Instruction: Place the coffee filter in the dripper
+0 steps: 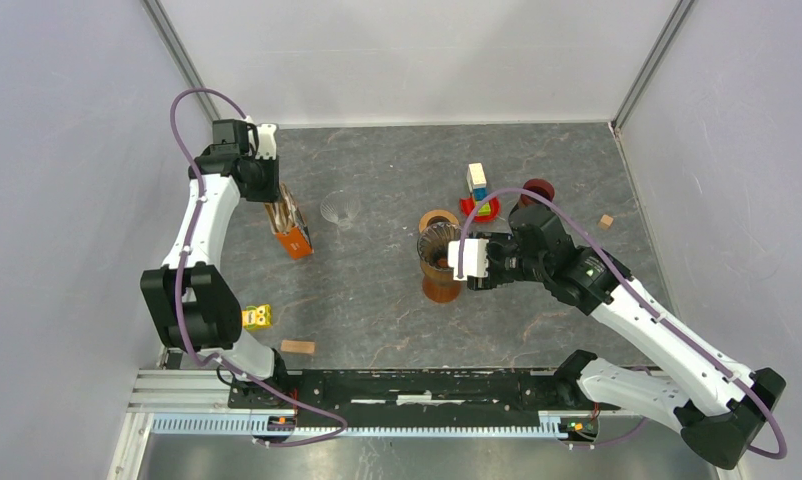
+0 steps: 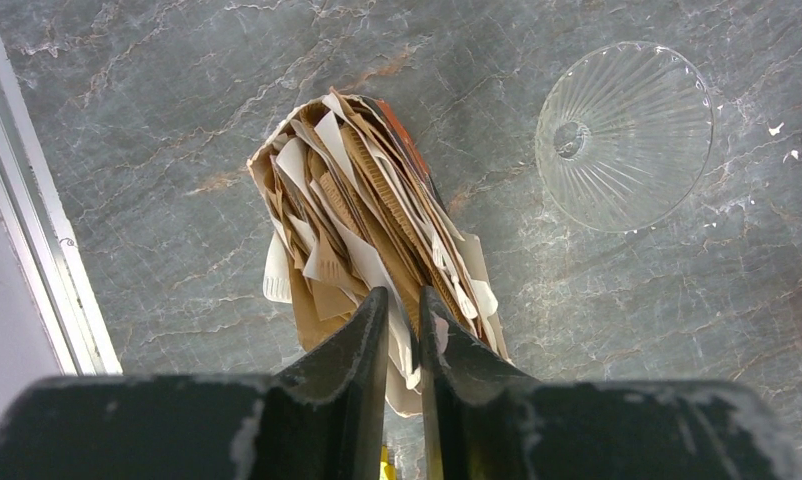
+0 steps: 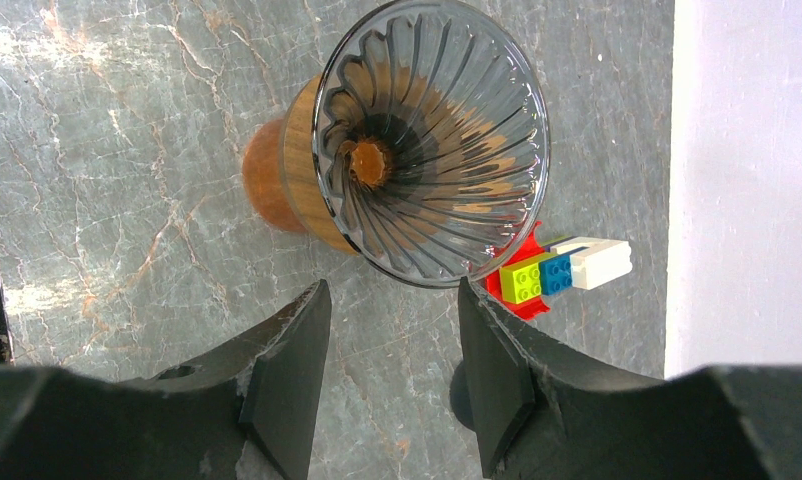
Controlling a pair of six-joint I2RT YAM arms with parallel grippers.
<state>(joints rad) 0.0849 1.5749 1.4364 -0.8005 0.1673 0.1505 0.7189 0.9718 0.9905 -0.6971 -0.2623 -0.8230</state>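
Observation:
A stack of brown and white coffee filters (image 2: 367, 210) stands in an orange holder (image 1: 295, 240) at the left of the table. My left gripper (image 2: 404, 292) reaches down into the top of the stack, its jaws drawn close with the edge of a coffee filter (image 2: 402, 330) pinched between them. The dripper (image 3: 432, 140), a ribbed glass cone on a wooden stand, sits mid-table (image 1: 440, 255). My right gripper (image 3: 392, 290) hovers open just beside its rim, holding nothing.
A clear ribbed glass cone (image 2: 625, 135) lies right of the filter stack. Lego bricks on a red piece (image 3: 562, 270), a dark red cup (image 1: 539, 190) and a wooden ring (image 1: 437, 218) crowd behind the dripper. A yellow toy (image 1: 257, 317) and a wooden block (image 1: 298, 347) lie near the left arm's base.

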